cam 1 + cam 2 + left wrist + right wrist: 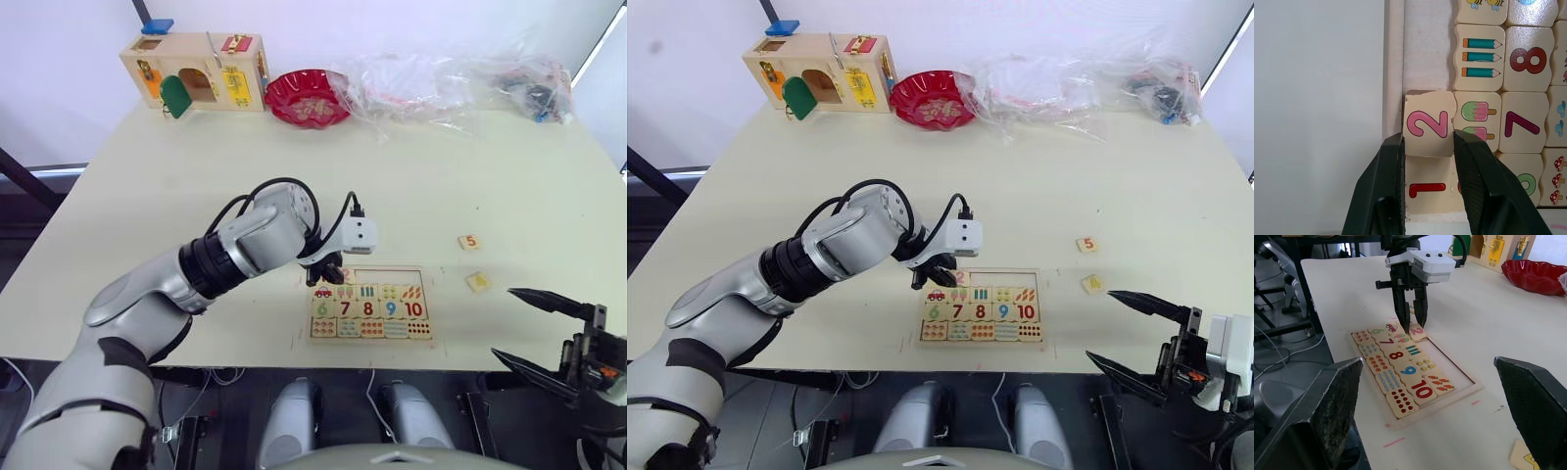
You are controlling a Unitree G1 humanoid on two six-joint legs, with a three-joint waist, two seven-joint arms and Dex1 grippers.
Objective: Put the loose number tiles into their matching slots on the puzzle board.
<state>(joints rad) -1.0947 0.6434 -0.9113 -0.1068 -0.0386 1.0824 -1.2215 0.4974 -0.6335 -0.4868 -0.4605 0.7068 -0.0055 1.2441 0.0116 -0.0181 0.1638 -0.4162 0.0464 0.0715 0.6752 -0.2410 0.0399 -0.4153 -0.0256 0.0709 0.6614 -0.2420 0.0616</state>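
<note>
Pinching the pink 2 tile (1427, 128) between its fingers, the left gripper (1410, 320) holds it tilted over the puzzle board's (370, 305) top recess, beside the 1 tile (1426, 190). Right of the board, the 5 tile (470, 242) and another tile (478, 282) lie loose on the table (411, 186). The right gripper (537, 333) hangs with jaws spread, off the table's near edge.

The left arm (176, 284) is showing a silver-grey shell with smooth rounded segments, and a black ribbed ring is sitting between the forearm and the part nearer the wrist. Black cables are looping out over the wrist in thin arcs and are running to a small white box with rounded corners. The left gripper (1409, 323) is wearing two long black fingers that are tapering to their tips; their inner pads (1476, 171) are showing a fine dotted texture. The right gripper (1129, 333) is having two slim black pointed fingers on a black frame, with a white block and a small orange detail beside it.
</note>
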